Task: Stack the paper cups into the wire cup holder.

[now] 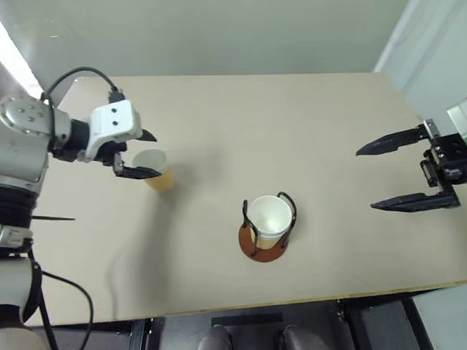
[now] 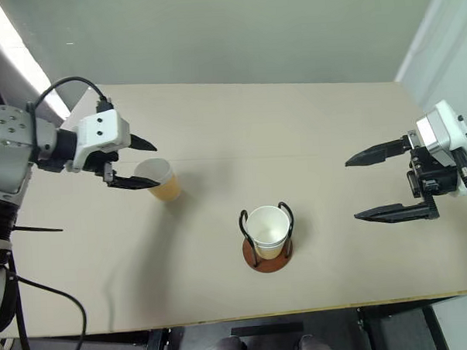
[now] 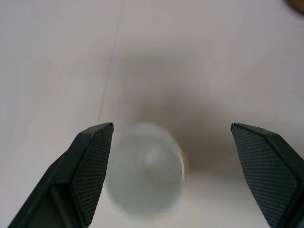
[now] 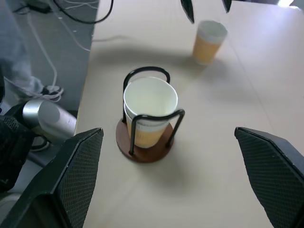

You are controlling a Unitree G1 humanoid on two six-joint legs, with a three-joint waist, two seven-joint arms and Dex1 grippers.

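A: Where are the cups right now?

B: One loose paper cup [image 2: 162,179] stands upright on the tabletop [image 1: 293,118], left of centre and farther back than the wire cup holder [image 1: 267,226]. The holder sits near the front edge, around the middle, with nested cups [image 4: 149,111] already inside its wire loops.

A: And the pincers?

B: The left pincer [image 1: 139,154] is spread wide just above the loose cup, one finger to each side of the rim, holding nothing. The right pincer [image 1: 392,174] is also spread wide and empty, well off to the right of the holder.

A: How should that cup handle?

B: I'd judge it very light and thin-walled, so it can tip with a nudge and crumple under a hard squeeze. The taper makes the smooth sides liable to slip downward. Taking it across the upper wall just under the rolled rim, where it is stiffest, looks best.

A: Anything you can't make out?

B: How many cups are nested in the holder: I see two rims at most, and the wires cover part of the sides. In the left wrist view the loose cup is blurred, so I cannot tell whether a finger touches it.
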